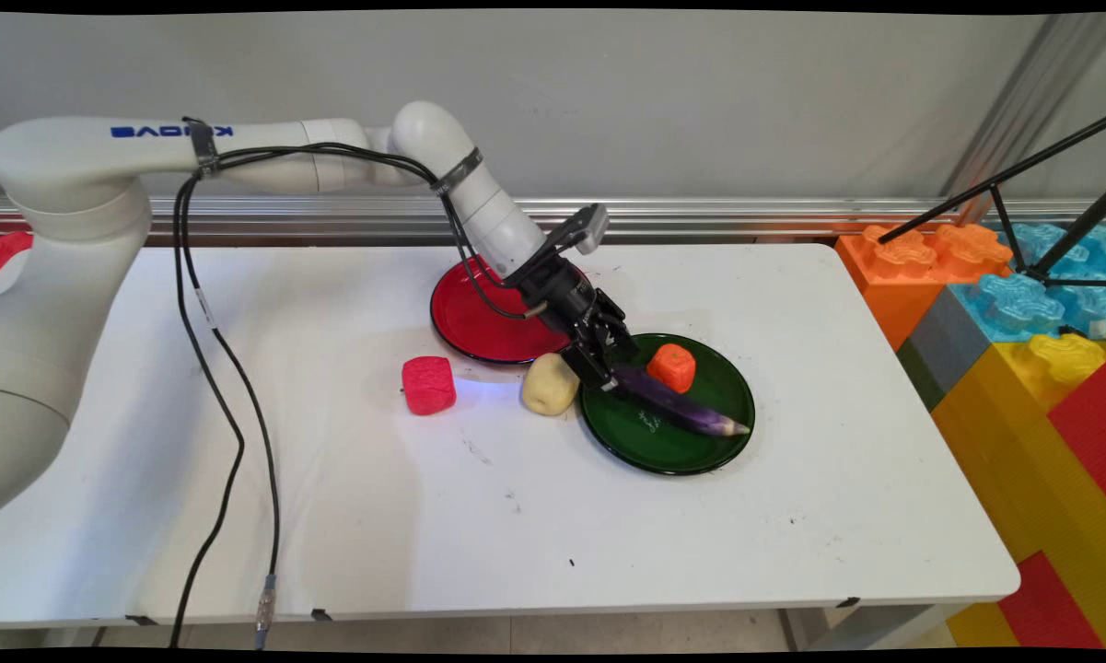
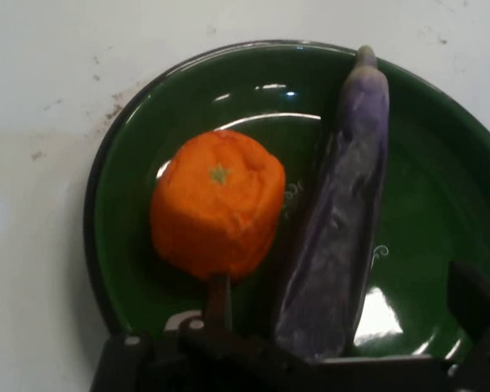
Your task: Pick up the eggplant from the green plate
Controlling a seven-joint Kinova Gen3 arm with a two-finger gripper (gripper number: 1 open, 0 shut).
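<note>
Main view: potato (image 1: 550, 384) beside green plate (image 1: 700, 451).

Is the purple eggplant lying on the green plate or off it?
On it: the eggplant lies flat across the green plate, beside the orange.

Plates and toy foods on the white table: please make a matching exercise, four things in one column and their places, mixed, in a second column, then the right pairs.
Things:
1. orange fruit
2. eggplant
3. potato
4. red plate

Places:
A. on the table, against the green plate's left rim
B. partly behind the gripper
C. lying across the green plate, one end at the gripper
D. on the green plate, beside the eggplant

Pairs: 1-D, 2-C, 3-A, 4-B
</note>
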